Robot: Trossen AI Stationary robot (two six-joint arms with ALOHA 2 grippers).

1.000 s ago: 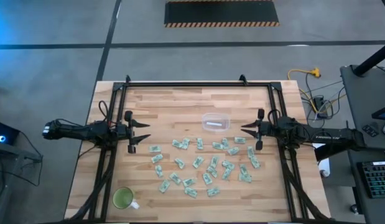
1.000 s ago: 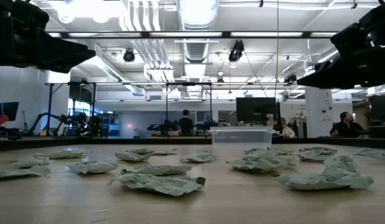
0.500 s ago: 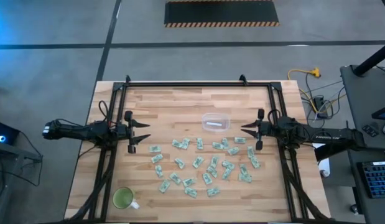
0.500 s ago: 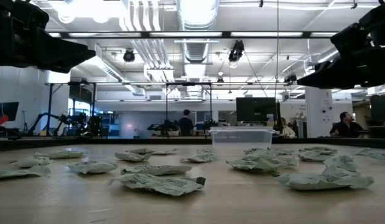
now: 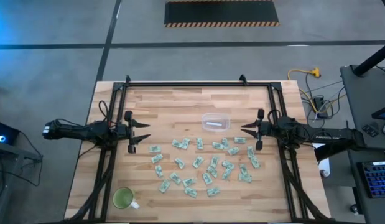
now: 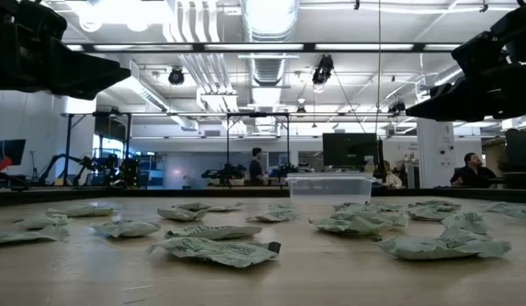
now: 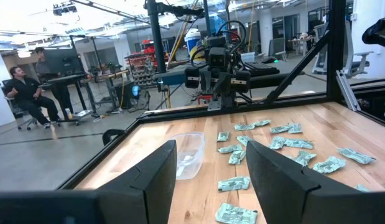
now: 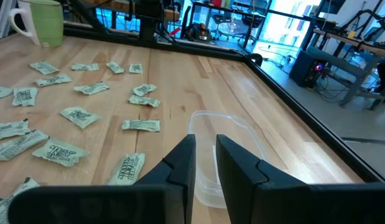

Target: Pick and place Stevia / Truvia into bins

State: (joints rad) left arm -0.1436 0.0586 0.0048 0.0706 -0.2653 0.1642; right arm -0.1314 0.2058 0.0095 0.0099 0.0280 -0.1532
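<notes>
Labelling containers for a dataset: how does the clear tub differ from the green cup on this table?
The clear tub is see-through, shallow and round-cornered; the green cup is opaque, round and has a handle. The tub sits mid-table between the left gripper and right gripper, just beyond the sachets; the cup stands alone at the near left corner. The tub holds one sachet; no sachet shows in the cup. Both stand upright on the table.

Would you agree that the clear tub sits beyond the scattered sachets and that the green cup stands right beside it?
Not quite: the high view shows the green cup at the table's near left corner, far from the clear tub. The tub does sit beyond the sachets.
</notes>
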